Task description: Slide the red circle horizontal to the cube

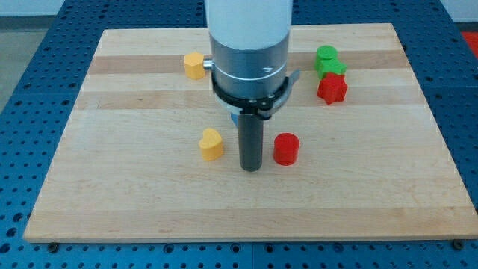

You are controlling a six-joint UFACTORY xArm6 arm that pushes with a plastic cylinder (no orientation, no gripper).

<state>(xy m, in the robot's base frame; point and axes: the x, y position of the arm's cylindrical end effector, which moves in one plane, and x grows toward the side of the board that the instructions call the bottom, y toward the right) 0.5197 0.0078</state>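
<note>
The red circle, a short cylinder, stands on the wooden board right of centre. My tip rests on the board just left of it, a small gap apart. A yellow heart-shaped block sits to the left of my tip. A bit of a blue block shows behind the rod, mostly hidden by the arm; its shape cannot be told.
A yellow block lies at the view's top left of the arm. At the top right a green circle and a green block sit above a red star-shaped block. The arm's white and grey body hides the board's top middle.
</note>
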